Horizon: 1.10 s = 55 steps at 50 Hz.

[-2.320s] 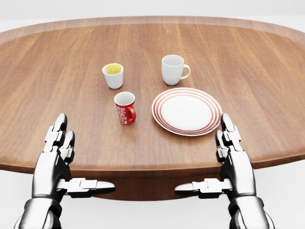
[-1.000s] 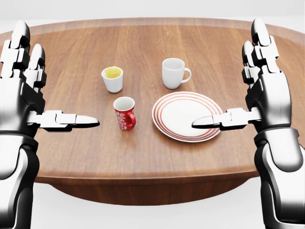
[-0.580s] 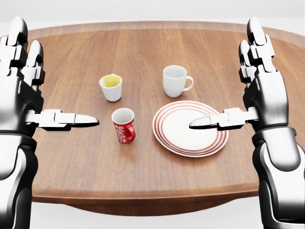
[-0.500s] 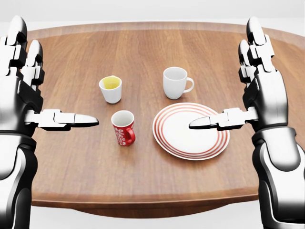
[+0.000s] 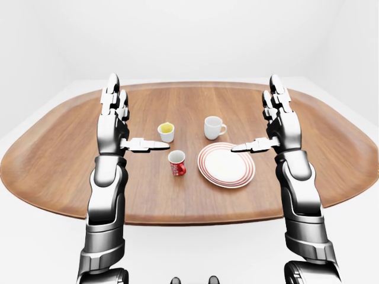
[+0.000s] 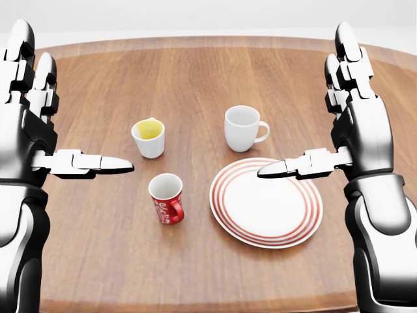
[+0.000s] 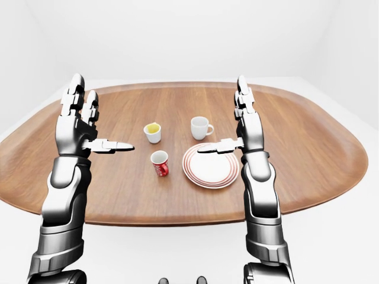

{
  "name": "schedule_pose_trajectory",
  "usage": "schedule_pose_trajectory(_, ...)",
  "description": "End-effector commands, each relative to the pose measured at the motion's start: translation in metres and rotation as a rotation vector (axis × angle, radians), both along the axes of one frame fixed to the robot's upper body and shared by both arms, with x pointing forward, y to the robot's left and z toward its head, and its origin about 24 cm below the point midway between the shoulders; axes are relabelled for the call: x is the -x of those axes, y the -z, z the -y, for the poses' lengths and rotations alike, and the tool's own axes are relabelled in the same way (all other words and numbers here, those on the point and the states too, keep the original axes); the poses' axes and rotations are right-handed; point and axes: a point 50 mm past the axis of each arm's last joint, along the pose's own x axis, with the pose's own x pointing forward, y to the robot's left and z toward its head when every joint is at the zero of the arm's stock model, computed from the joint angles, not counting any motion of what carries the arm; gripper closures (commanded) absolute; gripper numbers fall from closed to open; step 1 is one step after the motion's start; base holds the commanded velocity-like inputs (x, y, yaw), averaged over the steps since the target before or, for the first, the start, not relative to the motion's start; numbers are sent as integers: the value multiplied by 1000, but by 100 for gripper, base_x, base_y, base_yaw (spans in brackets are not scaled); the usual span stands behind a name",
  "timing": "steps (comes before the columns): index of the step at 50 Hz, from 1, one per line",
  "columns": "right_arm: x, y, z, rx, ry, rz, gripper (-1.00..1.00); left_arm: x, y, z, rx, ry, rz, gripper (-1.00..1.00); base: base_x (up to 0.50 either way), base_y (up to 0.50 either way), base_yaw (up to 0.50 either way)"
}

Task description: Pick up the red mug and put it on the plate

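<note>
Two hands are raised over the table (image 6: 195, 72), both spread wide and empty. Left hand (image 6: 32, 124): fingers upright, thumb pointing toward the view's centre, at the left edge of the head view. Right hand (image 6: 355, 127): same pose at the right edge, its thumb tip seen over the upper rim of the plate (image 6: 266, 202).

Red mug (image 6: 166, 198): upright on the table, lower centre-left in the head view, handle at its lower right. It stands just beside the plate, to its left, not touching.

White mug (image 6: 242, 128): upright, above the plate, handle to the right.

Small cup (image 6: 149, 137): white, yellow inside, above the red mug and apart from it.
</note>
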Motion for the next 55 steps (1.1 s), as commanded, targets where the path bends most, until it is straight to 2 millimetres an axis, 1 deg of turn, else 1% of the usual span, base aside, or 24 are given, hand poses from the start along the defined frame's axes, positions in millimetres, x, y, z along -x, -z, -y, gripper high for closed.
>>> schedule_pose_trajectory(1,0,0,0,4,-1,0,-100,2,-1,0,-2,1,5,-100,23,0,0)
schedule_pose_trajectory(19,1,0,0,6,-2,3,-100,3,-3,1,-4,3,18,-100,23,0,0)
schedule_pose_trajectory(26,-1,4,0,5,-2,-17,-100,3,-2,1,-5,1,13,-100,24,0,0)
schedule_pose_trajectory(55,0,0,-2,19,-10,-4,-100,5,-5,3,-12,7,31,-100,26,0,0)
